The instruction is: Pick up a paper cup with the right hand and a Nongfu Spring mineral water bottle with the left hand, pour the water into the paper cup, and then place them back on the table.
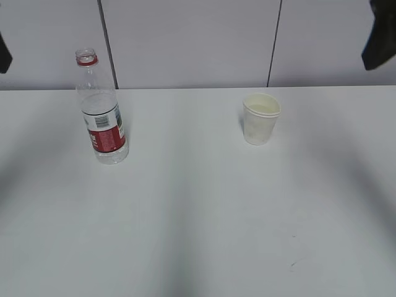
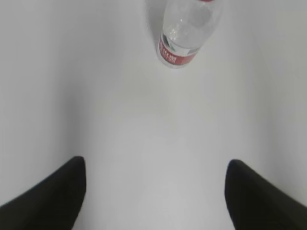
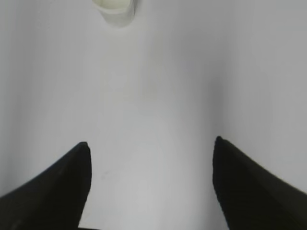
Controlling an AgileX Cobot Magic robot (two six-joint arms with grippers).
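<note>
The clear Nongfu Spring mineral water bottle (image 1: 102,111) stands upright and capless on the left of the white table (image 1: 198,216), with water in its lower part. In the left wrist view the bottle (image 2: 184,36) is far ahead at the top edge. My left gripper (image 2: 156,165) is open, nothing between its black fingers (image 2: 53,196). The white paper cup (image 1: 260,118) stands upright right of centre. In the right wrist view the paper cup (image 3: 115,12) shows only at the top edge. My right gripper (image 3: 151,146) is open and empty, well back from the cup.
A grey panelled wall (image 1: 185,43) runs behind the table. A dark part of an arm (image 1: 378,37) hangs at the top right corner, another sliver (image 1: 3,55) at the left edge. A small dark scuff (image 1: 292,265) marks the near tabletop.
</note>
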